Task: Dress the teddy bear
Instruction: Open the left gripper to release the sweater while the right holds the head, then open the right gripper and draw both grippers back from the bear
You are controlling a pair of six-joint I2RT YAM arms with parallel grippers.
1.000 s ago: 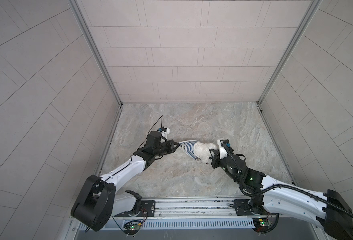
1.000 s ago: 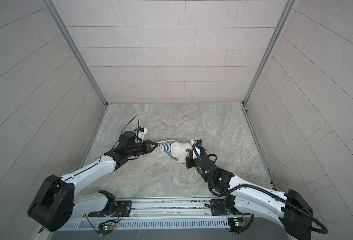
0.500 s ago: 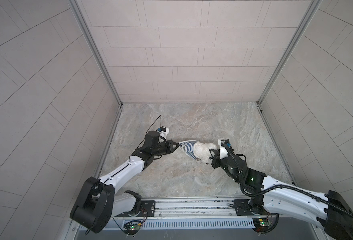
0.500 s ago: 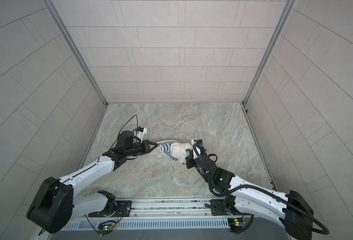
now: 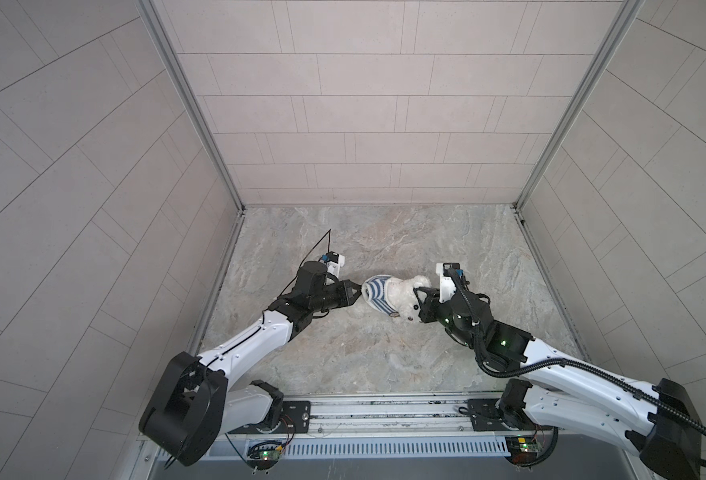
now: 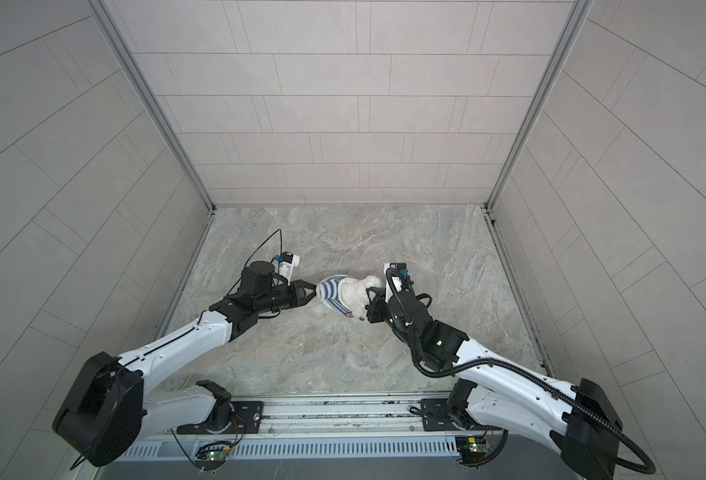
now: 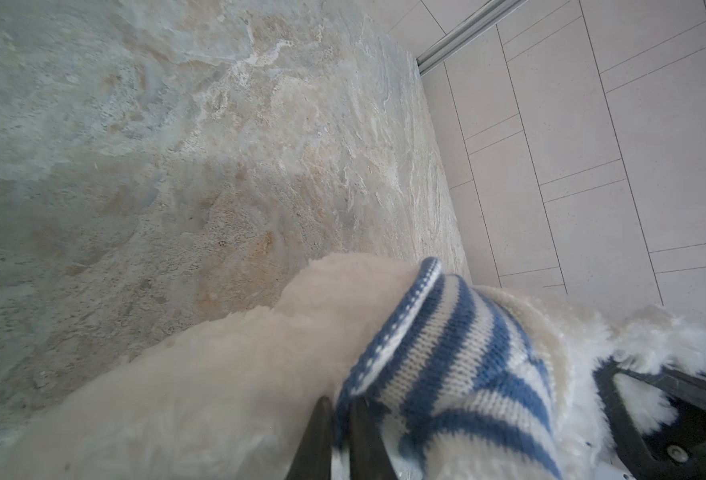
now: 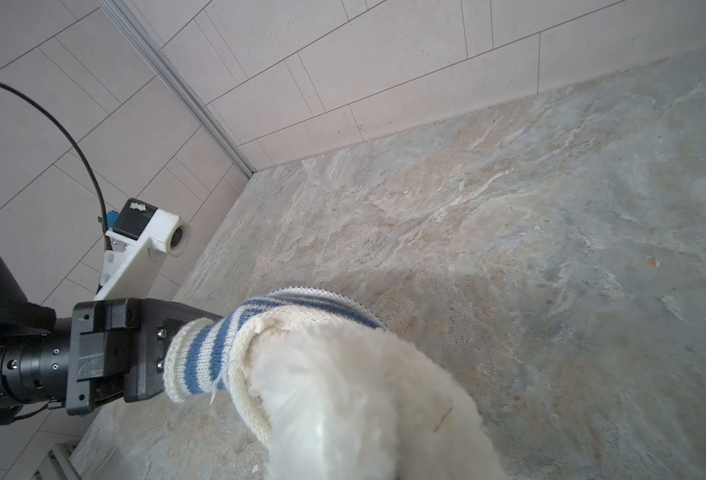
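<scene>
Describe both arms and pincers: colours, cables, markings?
Both arms have glossy white link shells with black joints and bases. The left arm has a thin black cable looping off its wrist. The right arm carries a thick ribbed black hose and shows a green light. The left pincer and right pincer are black, each beside a white camera mount with a blue plug.

In both top views the bear [image 5: 397, 291] is partly hidden by the right gripper [image 5: 419, 302]; its fur is blurred in the wrist views.
</scene>
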